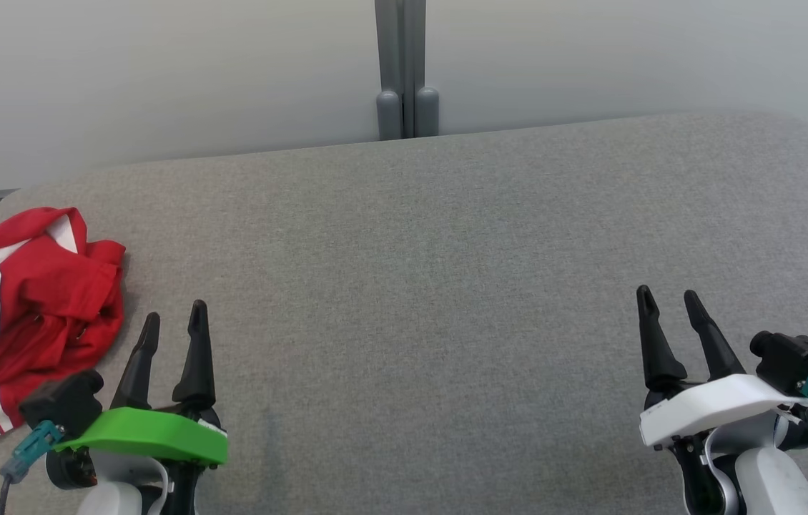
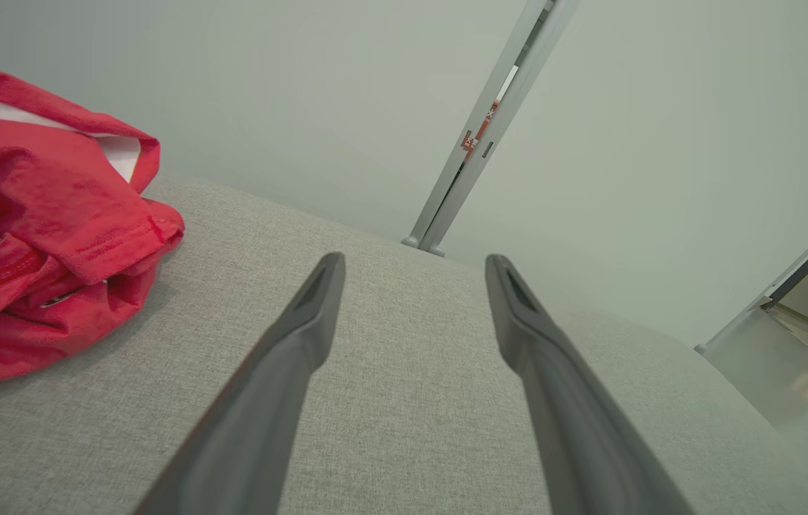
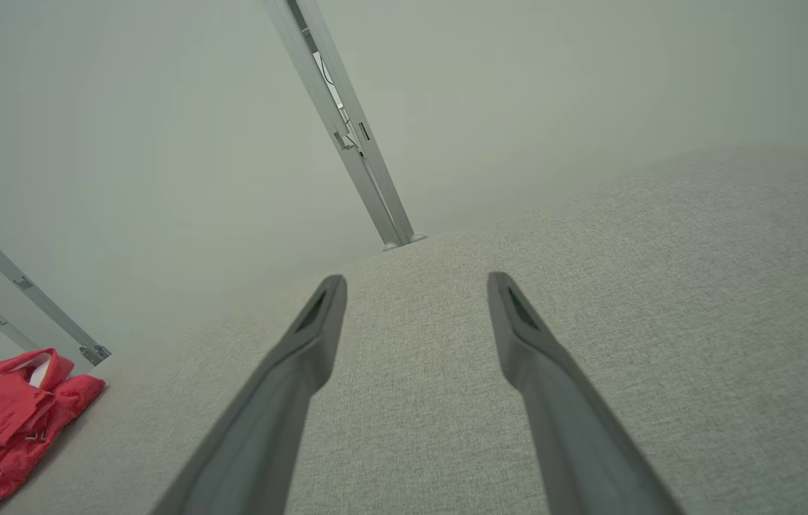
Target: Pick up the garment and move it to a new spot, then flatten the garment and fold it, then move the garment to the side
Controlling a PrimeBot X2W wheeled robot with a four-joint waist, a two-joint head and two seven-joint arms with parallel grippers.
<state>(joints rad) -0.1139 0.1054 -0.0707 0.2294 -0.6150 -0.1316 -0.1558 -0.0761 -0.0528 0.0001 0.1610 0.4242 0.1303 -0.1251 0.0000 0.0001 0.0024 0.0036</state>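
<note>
garment (image 1: 32, 300): red heap, left edge; untouched
left tool (image 1: 174, 315): spread, empty, beside it; best to pinch a raised fold
right tool (image 1: 667, 293): spread, empty, lower right

Grey cushion (image 1: 447, 286) gives open passage; only the garment (image 1: 25, 307) blocks its left edge

Red garment (image 1: 39, 286) with white stripes and white trim: not folded, crumpled into a loose heap, layers bunched over one another. It lies on the grey fabric surface (image 1: 447, 272) at my far left, near its rounded far corner.
</note>
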